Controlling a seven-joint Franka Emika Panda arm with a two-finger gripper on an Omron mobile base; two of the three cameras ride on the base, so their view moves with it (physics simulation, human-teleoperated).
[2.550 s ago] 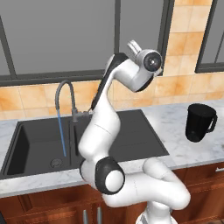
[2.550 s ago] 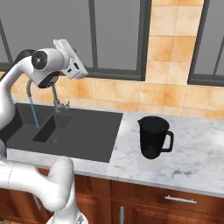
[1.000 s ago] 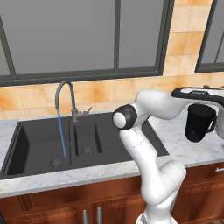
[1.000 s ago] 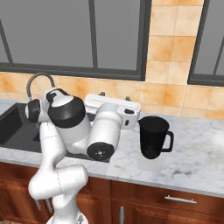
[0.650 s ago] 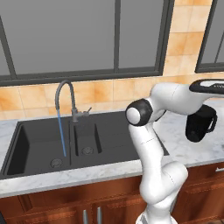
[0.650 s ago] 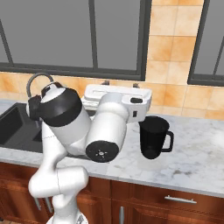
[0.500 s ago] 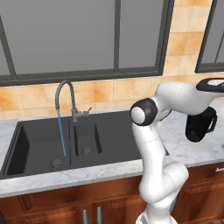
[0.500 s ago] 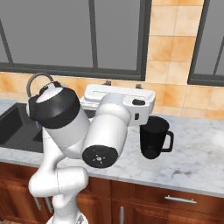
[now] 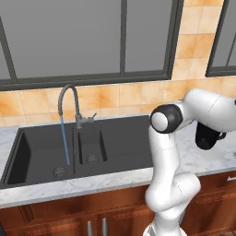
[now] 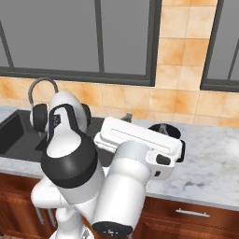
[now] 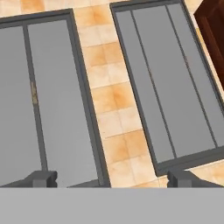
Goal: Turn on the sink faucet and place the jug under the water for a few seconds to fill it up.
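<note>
Jug (image 9: pixel 206 137) near counter edge, pincer (image 11: pixel 111 178) spread

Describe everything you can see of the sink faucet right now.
The sink faucet is a thin grey metal gooseneck with a high arched spout and a small lever sticking out to one side. It stands upright at the back edge of the black sink, by the divider between the basins. It is on: water falls from its tip into the large basin.
</note>
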